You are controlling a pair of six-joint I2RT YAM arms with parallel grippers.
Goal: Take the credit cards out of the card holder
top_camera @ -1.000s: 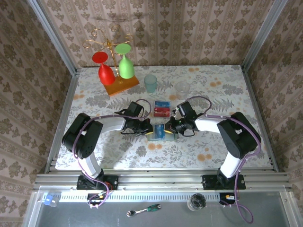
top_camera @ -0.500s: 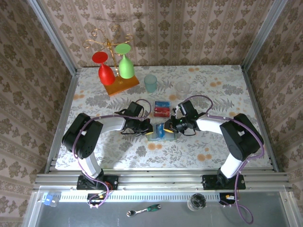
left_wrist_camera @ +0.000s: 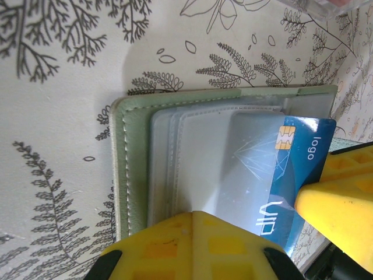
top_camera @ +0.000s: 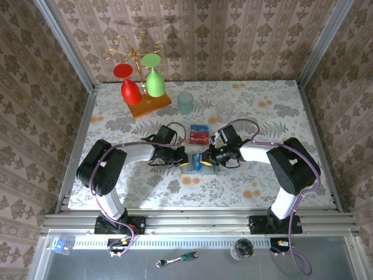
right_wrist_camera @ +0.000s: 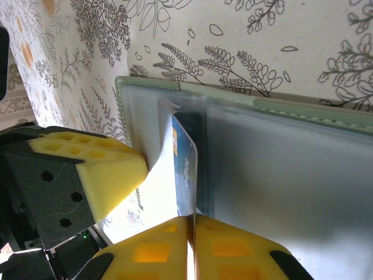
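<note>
The pale green card holder [top_camera: 212, 170] [left_wrist_camera: 131, 169] [right_wrist_camera: 303, 111] lies open on the table between both arms. A blue credit card [top_camera: 196, 161] [left_wrist_camera: 300, 157] [right_wrist_camera: 185, 166] sticks partway out of its clear pocket. My right gripper [top_camera: 208, 157] [right_wrist_camera: 191, 219] is shut on that card's edge, and one of its yellow fingers [left_wrist_camera: 341, 201] shows in the left wrist view. My left gripper [top_camera: 182, 158] [left_wrist_camera: 201, 214] is shut, its tips pressing on the holder's clear sleeve. Other credit cards [top_camera: 199, 135], red and blue, lie on the table just beyond the holder.
A teal cup [top_camera: 185, 102] and a clear glass [top_camera: 225, 108] stand behind the cards. A wire rack on an orange base [top_camera: 150, 105] carries a red glass [top_camera: 129, 87] and a green glass [top_camera: 154, 79] at the back left. Wallpapered walls close the table's sides.
The right gripper shifted slightly right and back, staying at the blue card. The left arm and the holder have not moved.
</note>
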